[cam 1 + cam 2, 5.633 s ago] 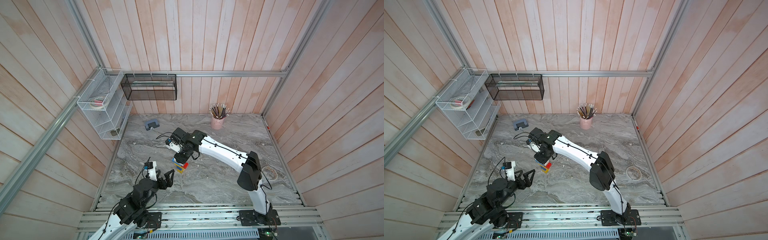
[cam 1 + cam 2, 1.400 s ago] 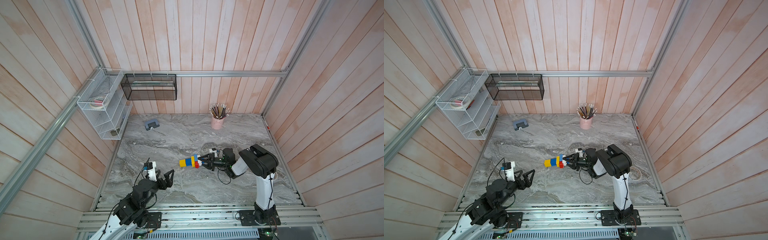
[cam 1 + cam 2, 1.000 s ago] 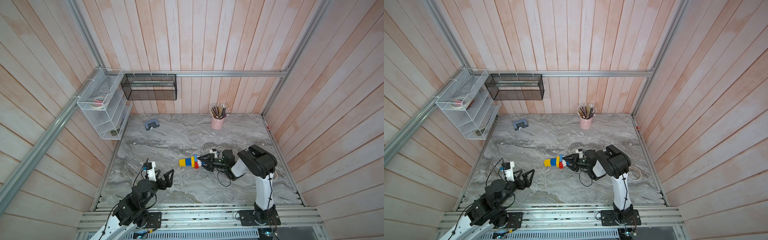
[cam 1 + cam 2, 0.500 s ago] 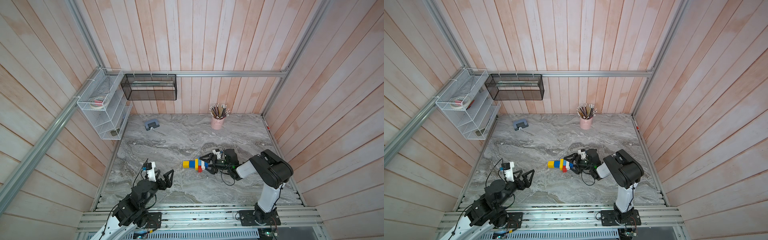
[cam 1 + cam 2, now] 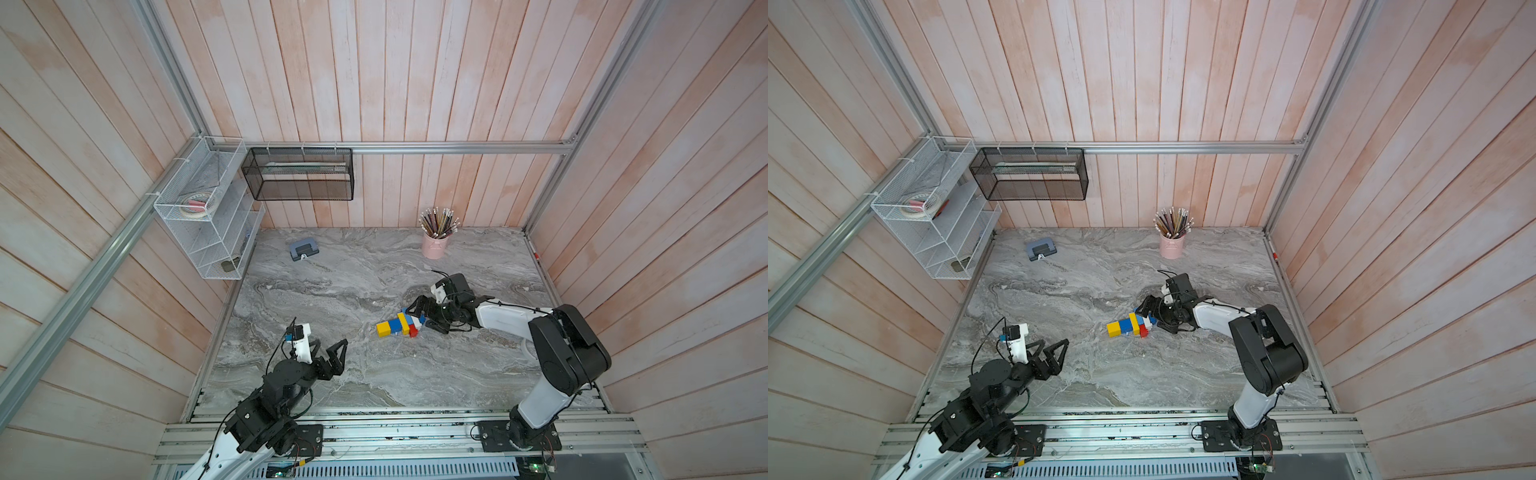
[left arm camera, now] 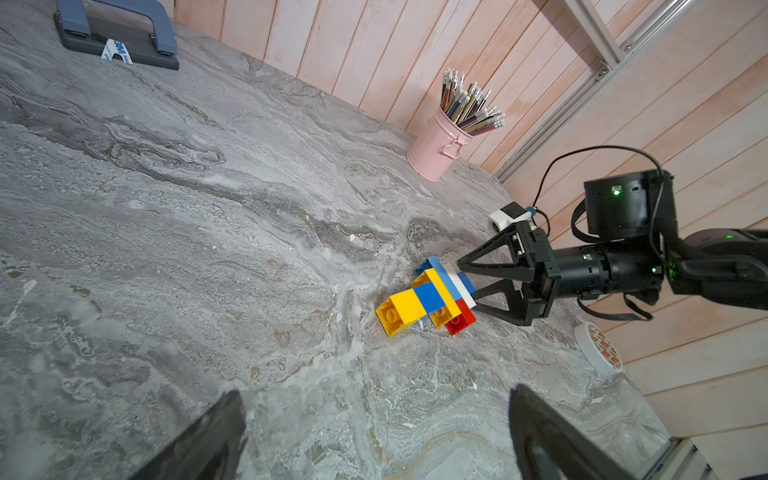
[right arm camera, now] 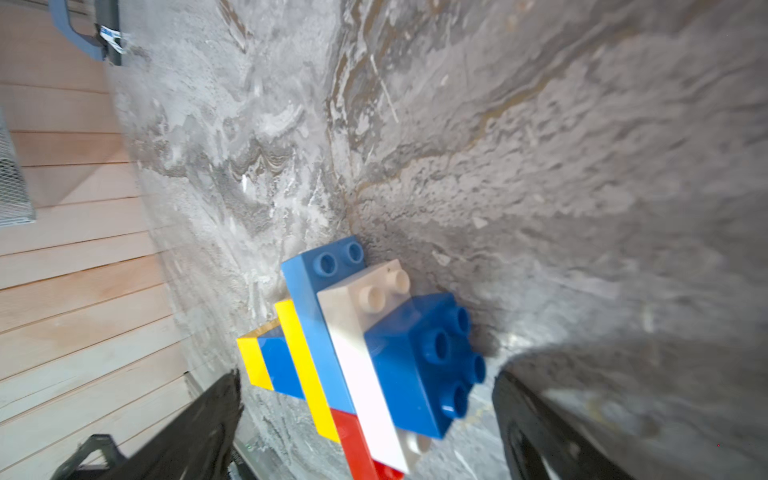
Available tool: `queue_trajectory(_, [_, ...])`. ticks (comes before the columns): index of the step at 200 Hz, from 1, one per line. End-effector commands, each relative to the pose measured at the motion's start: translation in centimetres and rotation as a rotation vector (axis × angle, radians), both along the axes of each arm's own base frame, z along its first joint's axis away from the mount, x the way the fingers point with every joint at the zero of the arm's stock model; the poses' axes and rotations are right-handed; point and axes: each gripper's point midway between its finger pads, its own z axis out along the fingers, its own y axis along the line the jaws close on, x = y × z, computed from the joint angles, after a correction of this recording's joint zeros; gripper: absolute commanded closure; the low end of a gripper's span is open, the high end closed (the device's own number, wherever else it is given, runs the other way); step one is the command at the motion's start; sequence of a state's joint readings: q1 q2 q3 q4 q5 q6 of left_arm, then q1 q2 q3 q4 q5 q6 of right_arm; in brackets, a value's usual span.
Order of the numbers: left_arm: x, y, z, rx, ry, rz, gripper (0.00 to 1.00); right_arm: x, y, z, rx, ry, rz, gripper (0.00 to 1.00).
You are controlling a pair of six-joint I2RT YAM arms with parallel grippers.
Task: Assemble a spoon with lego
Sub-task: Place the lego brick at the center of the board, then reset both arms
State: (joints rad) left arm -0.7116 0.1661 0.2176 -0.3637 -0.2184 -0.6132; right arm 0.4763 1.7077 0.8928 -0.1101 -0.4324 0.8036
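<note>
Near the middle of the marble table [image 5: 332,291], the lego spoon [image 5: 399,326] lies flat, its handle toward the left edge. The right gripper [image 5: 419,319] is spread wide around its head, gripping nothing. The left gripper [image 5: 330,345] hovers wide open and empty near the front-left corner.

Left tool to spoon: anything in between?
Nothing. Only bare table lies between the open left tool and the spoon. This shows in both top views and in the left wrist view.
</note>
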Motion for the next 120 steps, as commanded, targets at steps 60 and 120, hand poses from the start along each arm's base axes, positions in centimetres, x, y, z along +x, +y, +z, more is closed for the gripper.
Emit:
queue_trajectory(60, [3.1, -0.6, 0.0, 0.105, 0.079, 0.080, 0.00, -0.3, -9.7, 2.5, -0.467, -0.220, -0.076, 0.02])
queue_trajectory(120, [10.3, 10.0, 4.0, 0.275, -0.129, 0.560, 0.00, 3.6, -17.1, 12.7, -0.646, -0.884, -0.354, 0.02])
